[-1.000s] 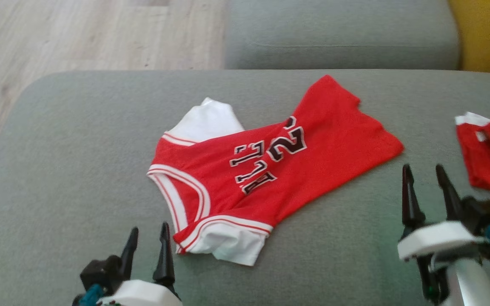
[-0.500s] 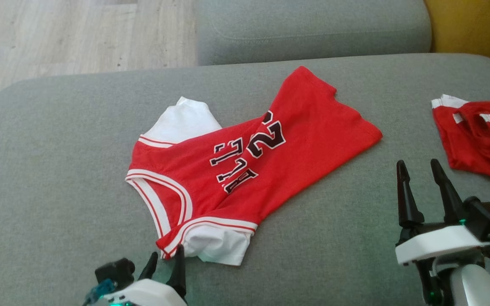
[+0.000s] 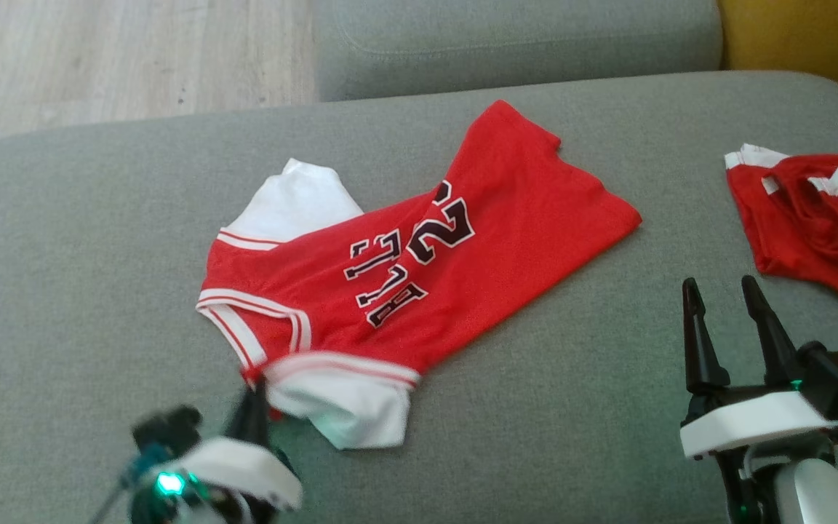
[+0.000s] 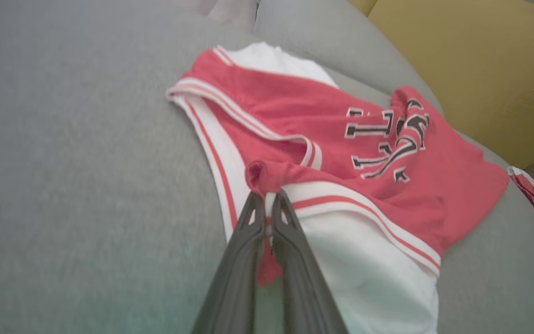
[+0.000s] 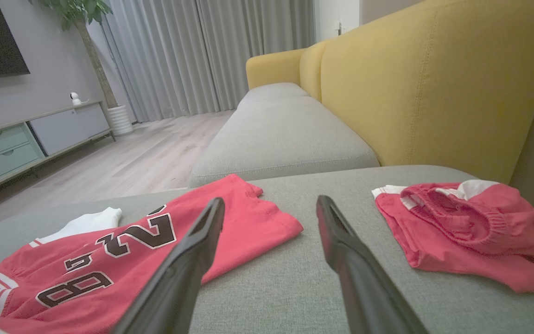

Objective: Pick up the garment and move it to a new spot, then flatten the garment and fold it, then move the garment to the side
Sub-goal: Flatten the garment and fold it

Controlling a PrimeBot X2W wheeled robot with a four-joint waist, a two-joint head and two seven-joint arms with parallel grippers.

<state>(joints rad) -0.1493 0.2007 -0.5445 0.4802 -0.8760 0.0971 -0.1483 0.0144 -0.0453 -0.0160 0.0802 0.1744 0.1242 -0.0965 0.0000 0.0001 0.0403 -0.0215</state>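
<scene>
Red jersey (image 3: 463, 276) is clamped at its near shoulder by left hand (image 4: 267, 202); long axis runs away rightward, toward right hand (image 3: 721, 286), which is spread apart, empty.

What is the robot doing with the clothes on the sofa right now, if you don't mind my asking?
The robot's left gripper is shut on the shoulder of the red jersey, beside its near white sleeve. The jersey lies spread on the grey sofa cushion but its gripped shoulder is being lifted. The right gripper is open above bare cushion, between the jersey and the red shorts, and touches neither.
</scene>
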